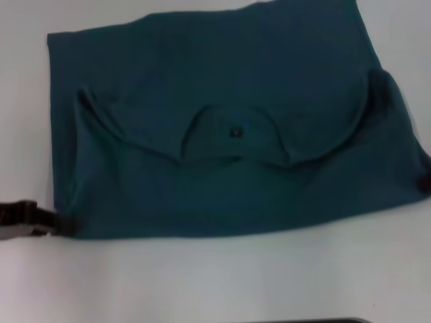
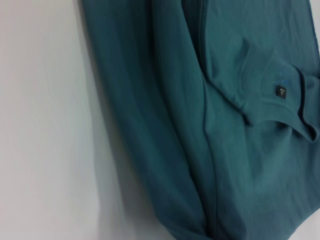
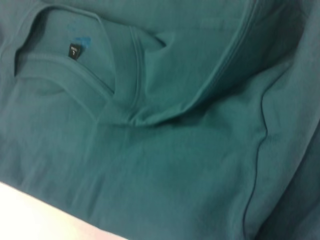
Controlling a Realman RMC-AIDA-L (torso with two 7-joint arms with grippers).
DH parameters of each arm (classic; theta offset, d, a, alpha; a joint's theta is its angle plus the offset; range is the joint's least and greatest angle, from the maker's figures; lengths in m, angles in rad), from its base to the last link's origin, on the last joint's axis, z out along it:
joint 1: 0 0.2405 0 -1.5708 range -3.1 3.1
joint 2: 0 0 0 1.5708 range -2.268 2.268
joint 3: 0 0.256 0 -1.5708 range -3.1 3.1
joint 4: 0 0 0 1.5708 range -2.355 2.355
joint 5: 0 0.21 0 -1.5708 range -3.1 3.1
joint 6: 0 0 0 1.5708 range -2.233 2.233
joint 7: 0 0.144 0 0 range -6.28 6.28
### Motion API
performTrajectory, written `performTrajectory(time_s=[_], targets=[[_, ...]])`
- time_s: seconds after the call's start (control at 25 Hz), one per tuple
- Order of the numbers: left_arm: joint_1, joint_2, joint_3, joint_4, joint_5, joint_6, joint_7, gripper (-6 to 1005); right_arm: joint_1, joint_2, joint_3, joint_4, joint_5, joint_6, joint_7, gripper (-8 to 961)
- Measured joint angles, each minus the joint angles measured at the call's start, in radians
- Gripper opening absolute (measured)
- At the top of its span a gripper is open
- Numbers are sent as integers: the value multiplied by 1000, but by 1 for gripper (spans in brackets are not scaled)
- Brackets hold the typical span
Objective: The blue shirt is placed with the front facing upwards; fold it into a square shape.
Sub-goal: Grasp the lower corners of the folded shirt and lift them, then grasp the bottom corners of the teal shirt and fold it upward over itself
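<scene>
The blue shirt [image 1: 222, 182] lies folded into a wide block on the white table [image 1: 202, 282]. Its round collar [image 1: 232, 134] sits in the middle, with the small dark neck label [image 2: 281, 91] inside it. My left gripper [image 1: 57, 225] is at the shirt's near-left corner, its dark tips closed onto the cloth there. Only a dark sliver of my right gripper [image 1: 424, 182] shows at the shirt's right corner, at the picture's edge. The left wrist view shows the shirt's edge [image 2: 150, 150] slightly raised over a shadow. The right wrist view is filled by shirt cloth [image 3: 175, 165] and the label [image 3: 74, 50]. No chest lettering shows.
Bare white table surrounds the shirt on the left [image 2: 40, 125] and along the near side. A thin dark strip [image 1: 323, 321] shows at the bottom edge of the head view.
</scene>
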Motion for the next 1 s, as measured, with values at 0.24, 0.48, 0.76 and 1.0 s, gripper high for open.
performTrajectory(time_s=[0.24,0.48,0.76,1.0], targets=[[30,-20,-1,-64,99,97,-7,110,-34,11,-1,-16,-70,-94,-5,48],[43,-34,4,-80,184,143,-6,111,-43,34,-20,-15,-158,-136,-3,50],[48,-41,8,-84,254,165,-8,111,-38,64,-52,-11,-214,-141,12,52],[50,-43,2,-111,244,170,-2,111,-31,54,-46,-22,-133,-146,18,54]])
